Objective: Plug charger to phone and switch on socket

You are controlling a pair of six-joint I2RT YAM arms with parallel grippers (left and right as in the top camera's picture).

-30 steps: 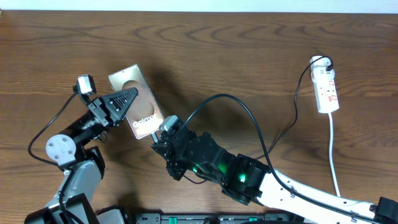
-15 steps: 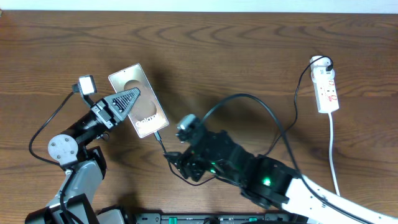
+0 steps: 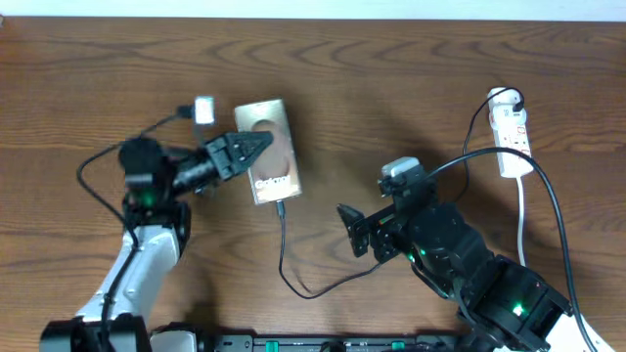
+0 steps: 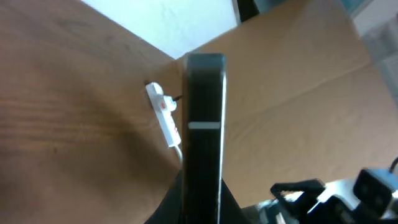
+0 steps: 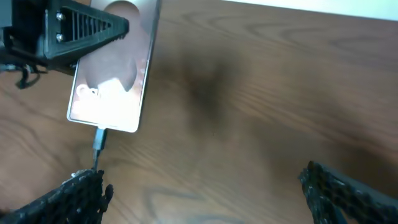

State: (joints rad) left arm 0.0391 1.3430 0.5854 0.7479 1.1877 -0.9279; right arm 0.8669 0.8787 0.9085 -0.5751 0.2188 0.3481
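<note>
The phone (image 3: pixel 276 171) is seen left of centre over the worktop (image 3: pixel 391 78), towards the far edge, and it is clamped between the fingers (image 3: pixel 235 152) of the left gripper (image 3: pixel 252 147). In the left wrist view it is caught edge-on, a dark slab held tight. It is lifted clear of the wood.

The charger (image 3: pixel 284 249) is seated at the phone's near short edge, its connector (image 5: pixel 99 140) pressed right against the casing. From there the black cable is trailed towards the near edge, looped across and carried up to the socket (image 3: pixel 515 137).

The socket is laid close to the far right corner, with its white cord (image 3: pixel 525 235) run down towards the near edge.

The right gripper (image 5: pixel 202 180) is held over bare wood right of the phone, its fingers (image 5: pixel 74 199) spread wide apart, with nothing gripped.
</note>
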